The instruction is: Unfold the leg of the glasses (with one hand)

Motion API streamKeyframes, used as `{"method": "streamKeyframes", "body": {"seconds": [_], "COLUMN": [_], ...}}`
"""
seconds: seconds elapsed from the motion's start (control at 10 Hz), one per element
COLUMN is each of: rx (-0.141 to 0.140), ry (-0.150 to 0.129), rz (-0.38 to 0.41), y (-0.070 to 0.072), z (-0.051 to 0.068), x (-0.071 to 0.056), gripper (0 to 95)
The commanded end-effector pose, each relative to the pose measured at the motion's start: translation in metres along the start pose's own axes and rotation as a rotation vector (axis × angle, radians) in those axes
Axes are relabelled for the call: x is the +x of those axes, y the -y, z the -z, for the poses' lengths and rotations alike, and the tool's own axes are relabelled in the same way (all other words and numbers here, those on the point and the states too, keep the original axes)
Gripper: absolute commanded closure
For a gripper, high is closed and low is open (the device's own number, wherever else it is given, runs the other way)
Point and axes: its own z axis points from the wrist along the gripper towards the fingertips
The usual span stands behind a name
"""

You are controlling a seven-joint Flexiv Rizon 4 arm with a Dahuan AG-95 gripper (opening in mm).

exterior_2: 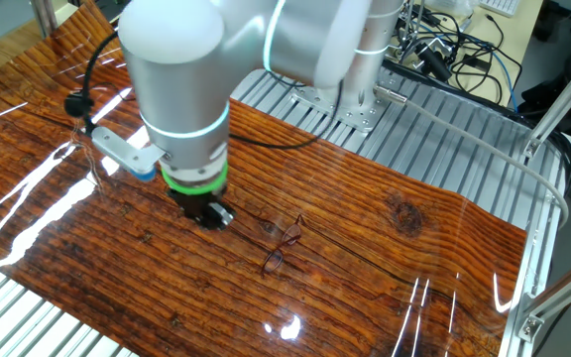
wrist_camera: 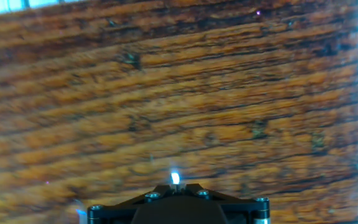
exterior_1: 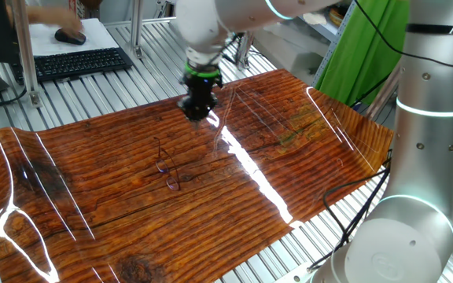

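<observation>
The glasses (exterior_1: 168,170) are a tiny pair of thin dark wire spectacles lying on the wood-grain mat (exterior_1: 116,220). They also show in the other fixed view (exterior_2: 283,244). My gripper (exterior_1: 197,108) hangs just above the mat, a short way beyond the glasses and apart from them. In the other fixed view the gripper (exterior_2: 212,217) is to the left of the glasses. Its jaws are closed together with nothing between them. The hand view shows only the wood grain and the gripper's tip (wrist_camera: 174,182). The glasses are out of that view.
A black keyboard (exterior_1: 81,61) and a mouse (exterior_1: 71,36) lie at the back left, off the mat. My own arm's base (exterior_1: 415,181) stands at the right edge. A green cloth (exterior_1: 368,47) hangs at the back right. Cables (exterior_2: 444,50) lie behind the arm's base.
</observation>
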Motion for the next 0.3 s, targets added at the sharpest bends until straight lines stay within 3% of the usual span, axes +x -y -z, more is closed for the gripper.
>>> {"method": "streamKeyframes", "body": {"seconds": [0.1,0.3], "rx": [-0.017,-0.018], "ry": [-0.009,-0.011], "rz": [0.037,0.025], "y": [0.0181,0.0179], "z": [-0.0070,-0.0064], "x": [0.0010,0.0000], "gripper": [95.0,95.0]}}
